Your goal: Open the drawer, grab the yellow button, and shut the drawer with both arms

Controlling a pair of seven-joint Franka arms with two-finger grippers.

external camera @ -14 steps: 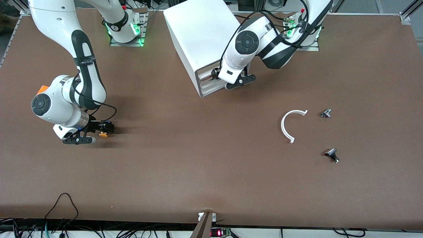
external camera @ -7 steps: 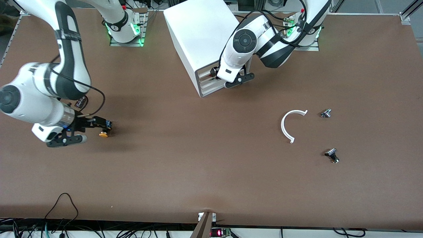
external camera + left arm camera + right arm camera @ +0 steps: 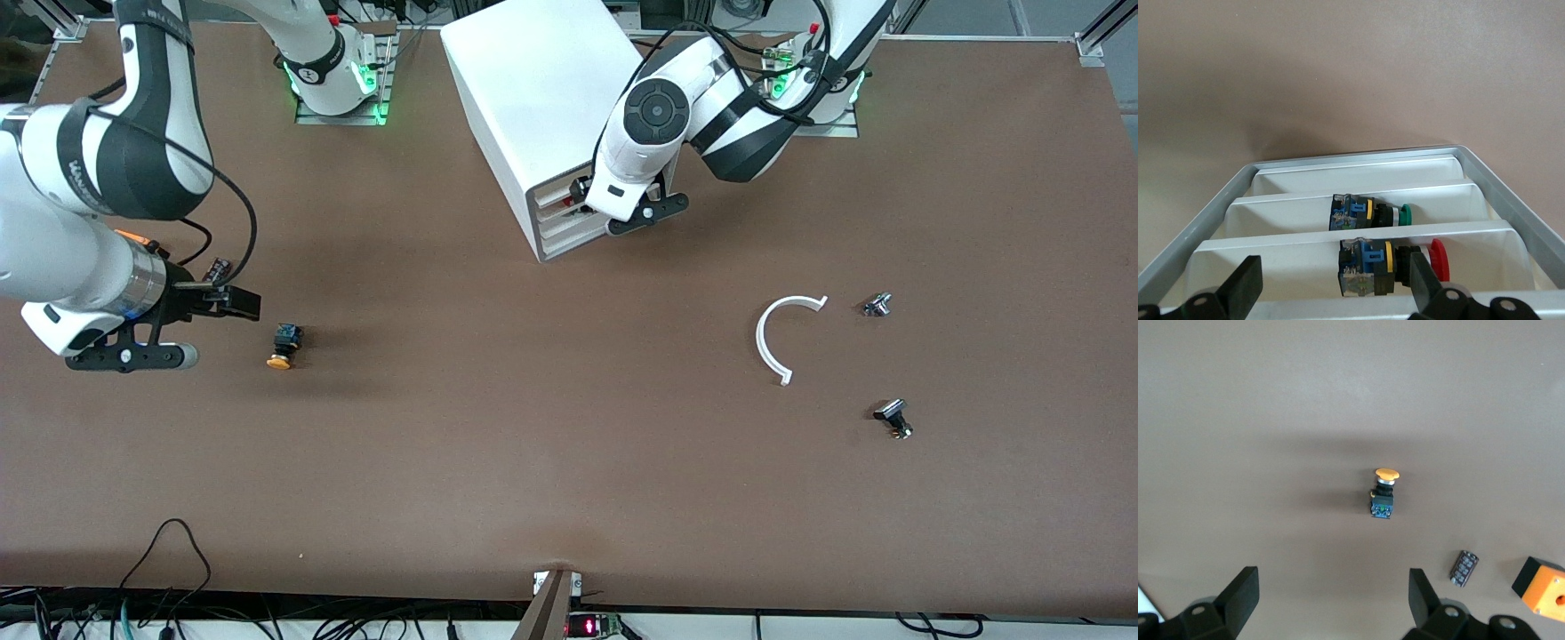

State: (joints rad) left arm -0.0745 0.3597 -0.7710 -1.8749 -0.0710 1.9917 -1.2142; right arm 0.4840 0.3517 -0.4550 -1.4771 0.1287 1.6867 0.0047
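Note:
The button (image 3: pixel 283 347) (image 3: pixel 1385 495) lies on its side on the bare table toward the right arm's end, orange cap toward the front camera. My right gripper (image 3: pixel 233 305) (image 3: pixel 1331 590) hangs open over the table beside it, holding nothing. The white cabinet (image 3: pixel 533 98) stands between the two bases. Its front is open, with shelves inside. My left gripper (image 3: pixel 582 194) (image 3: pixel 1335 283) is open at the cabinet's front, its fingers (image 3: pixel 1245 287) spread wide over the nearest compartment. A green-capped button (image 3: pixel 1368 213) and a red-capped button (image 3: pixel 1395 267) lie in the cabinet.
An orange cube (image 3: pixel 1541 587) and a small black cylinder (image 3: pixel 1463 568) lie near the right arm. Toward the left arm's end lie a white C-shaped ring (image 3: pixel 778 338) and two small metal parts (image 3: pixel 877 304) (image 3: pixel 893 418). Cables hang at the table's front edge.
My right gripper has drawn back up toward the right arm's end; the button stays on the table. My left gripper edged slightly toward the cabinet.

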